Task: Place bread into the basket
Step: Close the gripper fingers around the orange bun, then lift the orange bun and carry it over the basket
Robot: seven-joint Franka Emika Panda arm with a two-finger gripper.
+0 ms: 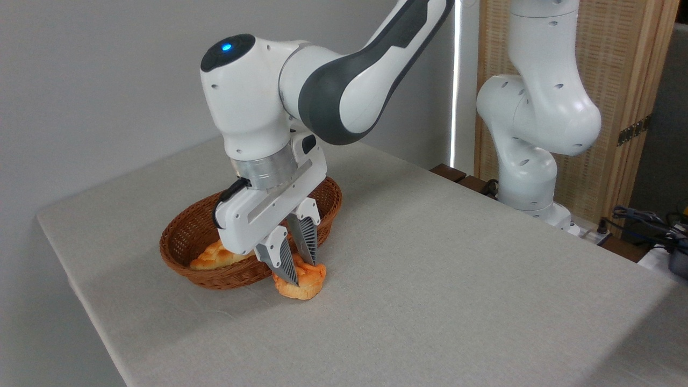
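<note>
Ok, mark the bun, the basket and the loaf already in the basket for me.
bun (307,284): fixed camera, orange-tan side right of the fingers.
basket (185,234): fixed camera, inner woven wall, left end.
braided loaf (212,258): fixed camera, golden top showing left of the gripper.

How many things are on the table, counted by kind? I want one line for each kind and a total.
Bread pieces: 2, the small bun between the jaws, on the table beside the basket, and the loaf inside the basket.
Baskets: 1.
Total: 3.

Orange-tan bread (302,282) on table, touching reddish wicker basket (185,234) front rim.
</note>
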